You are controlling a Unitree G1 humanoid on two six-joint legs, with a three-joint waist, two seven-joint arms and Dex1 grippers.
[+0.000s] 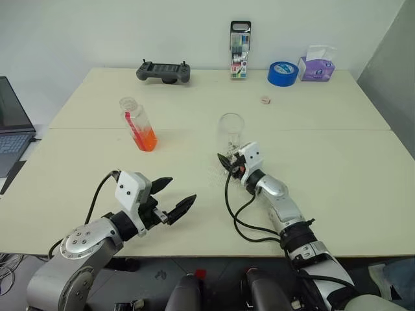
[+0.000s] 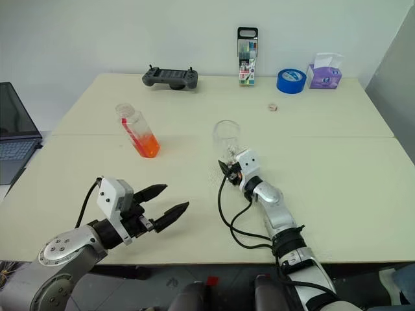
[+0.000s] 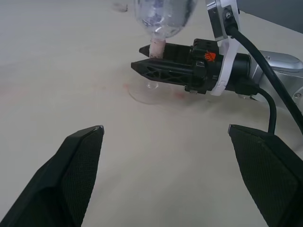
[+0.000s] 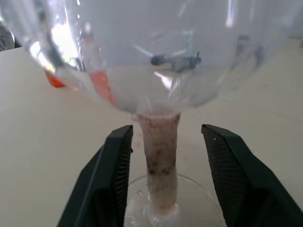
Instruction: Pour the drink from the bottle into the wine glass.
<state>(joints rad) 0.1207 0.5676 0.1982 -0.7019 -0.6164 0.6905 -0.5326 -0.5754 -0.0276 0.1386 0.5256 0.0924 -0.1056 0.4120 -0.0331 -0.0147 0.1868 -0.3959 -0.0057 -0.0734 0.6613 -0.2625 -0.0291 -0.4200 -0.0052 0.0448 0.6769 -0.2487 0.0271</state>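
The right gripper point(image 4: 163, 177) stands open around the glass point(image 1: 231, 133) stem, not touching it; the foot is partly hidden. The left gripper point(image 1: 175, 196) is wide open, empty. The bottle point(image 1: 138, 124) stands at ten o'clock from the glass.

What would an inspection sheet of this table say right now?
Surface: pale beige table, faint reddish smears near the glass.
Job's things: clear stemmed wine glass upright, empty; small clear plastic bottle, uncapped, orange-red drink at bottom.
Clutter: black handheld controller, marker case, blue tape roll, purple tissue box.
Grippers: left gripper open, empty; right gripper open astride the stem.
Cables: black cable along right arm.
Surroundings: laptop, white wall.
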